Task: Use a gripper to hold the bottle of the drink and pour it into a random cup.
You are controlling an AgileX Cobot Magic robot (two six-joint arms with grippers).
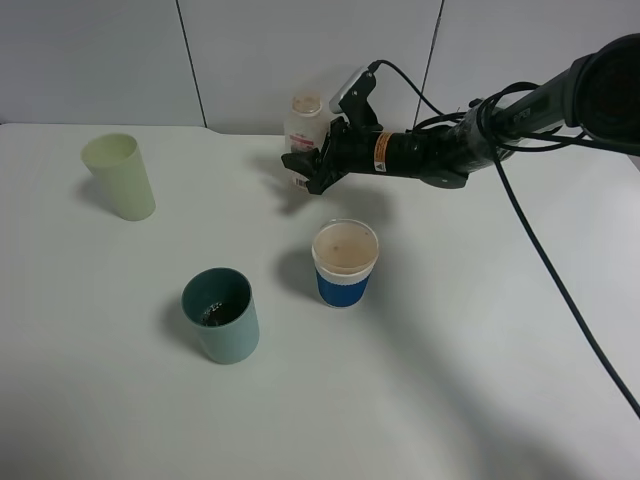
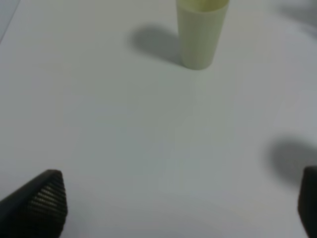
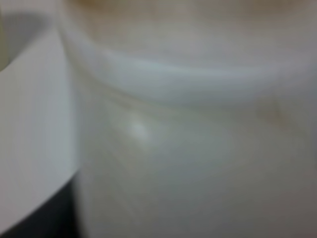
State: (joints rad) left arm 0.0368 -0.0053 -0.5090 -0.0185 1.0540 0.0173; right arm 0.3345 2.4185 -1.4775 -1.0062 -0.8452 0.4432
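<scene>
1. The right gripper [image 1: 308, 170], a black arm end with an orange-yellow label band and trailing black cables, reaches in from the right of the exterior high view to the far middle of the white counter [image 1: 450, 380].
2. Its black fingers [image 1: 300, 160] sit on either side of the small clear plastic bottle with a pale beige neck and pink-and-white label [image 1: 303, 128], pinching the lower body; the bottle stands roughly upright near the counter's far edge.
3. The right wrist view is filled by a blurred, pale bottle surface [image 3: 198, 148] right against the lens; no fingers can be made out there.
4. The plain teal-green plastic tumbler [image 1: 222, 315] stands on the near-left part of the counter, well apart from the bottle, with something dark at its bottom.
5. A white cup with a blue band [image 1: 345, 264] stands between the tumbler and the bottle, just in front of the gripper.
6. A pale yellow-green tumbler [image 1: 119, 177] stands at far left.
7. The left gripper [image 2: 173, 208] hovers over bare counter, its ribbed fingers [image 2: 44, 201] spread wide apart and holding nothing.
</scene>
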